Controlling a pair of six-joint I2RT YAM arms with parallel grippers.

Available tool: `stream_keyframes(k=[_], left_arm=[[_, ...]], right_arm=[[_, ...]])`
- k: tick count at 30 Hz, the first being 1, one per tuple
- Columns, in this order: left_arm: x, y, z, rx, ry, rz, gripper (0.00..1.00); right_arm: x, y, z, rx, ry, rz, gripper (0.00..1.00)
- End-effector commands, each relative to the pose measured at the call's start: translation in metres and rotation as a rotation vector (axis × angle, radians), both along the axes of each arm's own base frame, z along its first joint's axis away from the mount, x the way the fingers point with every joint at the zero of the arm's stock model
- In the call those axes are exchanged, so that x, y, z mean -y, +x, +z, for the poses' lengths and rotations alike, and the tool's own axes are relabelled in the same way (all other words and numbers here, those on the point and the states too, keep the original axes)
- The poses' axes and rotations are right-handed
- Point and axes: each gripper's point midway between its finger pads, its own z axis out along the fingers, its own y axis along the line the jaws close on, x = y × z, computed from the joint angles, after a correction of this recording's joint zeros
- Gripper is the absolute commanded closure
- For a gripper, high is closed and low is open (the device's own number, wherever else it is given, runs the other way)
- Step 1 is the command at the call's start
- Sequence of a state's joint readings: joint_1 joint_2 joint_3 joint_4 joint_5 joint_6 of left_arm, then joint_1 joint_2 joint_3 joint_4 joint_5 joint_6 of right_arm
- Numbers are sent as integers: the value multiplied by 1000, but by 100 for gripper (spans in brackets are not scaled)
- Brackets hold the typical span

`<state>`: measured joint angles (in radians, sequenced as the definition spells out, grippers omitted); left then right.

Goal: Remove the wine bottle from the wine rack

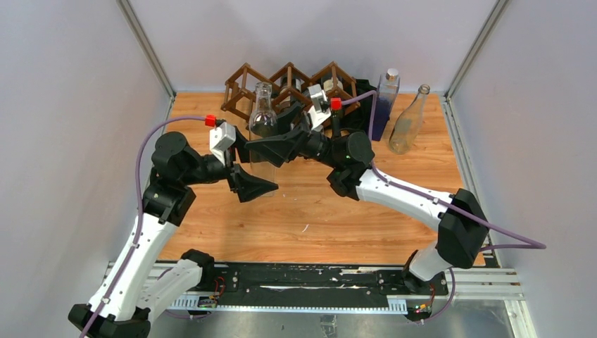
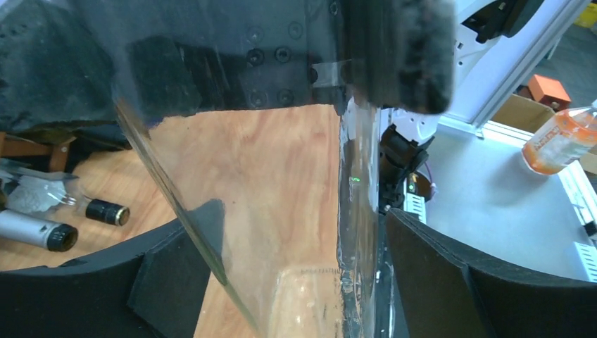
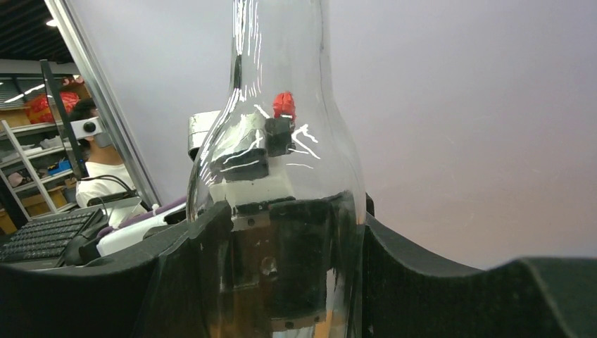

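A clear glass wine bottle [image 1: 262, 116] stands upright in front of the dark brown lattice wine rack [image 1: 243, 79], free of its cells. My right gripper [image 1: 264, 149] is shut on the bottle's body; in the right wrist view its black fingers [image 3: 186, 274] press both sides of the glass [image 3: 281, 141]. My left gripper [image 1: 253, 170] sits lower at the bottle's base, open. In the left wrist view the bottle [image 2: 281, 211] fills the space between the wide-set fingers [image 2: 436, 282], with a thin gap on the right.
A dark blue square bottle [image 1: 386, 105] and a leaning clear bottle [image 1: 410, 121] stand at the back right. More bottles lie in the rack, their dark-capped necks [image 2: 107, 211] showing in the left wrist view. Grey walls enclose the wooden table [image 1: 317, 211].
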<state>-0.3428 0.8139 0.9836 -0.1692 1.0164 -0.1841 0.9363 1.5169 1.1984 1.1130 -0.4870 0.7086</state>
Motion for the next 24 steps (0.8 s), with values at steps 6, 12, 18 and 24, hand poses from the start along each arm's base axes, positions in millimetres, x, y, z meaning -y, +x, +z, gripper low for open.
stream_keyframes(k=[6, 12, 18, 24], left_arm=[[5, -17, 13, -1, -20, -118, 37], [3, -14, 9, 17, 11, -92, 96], [-4, -16, -1, 124, 103, -95, 100], [-8, -18, -10, 160, 156, -97, 100]], right_arm=[[15, -37, 41, 120, 126, 104, 100], [11, -32, 21, 64, 12, 117, 42], [21, -28, -2, 81, -180, 137, 20], [29, -31, -25, 189, -392, 98, 15]])
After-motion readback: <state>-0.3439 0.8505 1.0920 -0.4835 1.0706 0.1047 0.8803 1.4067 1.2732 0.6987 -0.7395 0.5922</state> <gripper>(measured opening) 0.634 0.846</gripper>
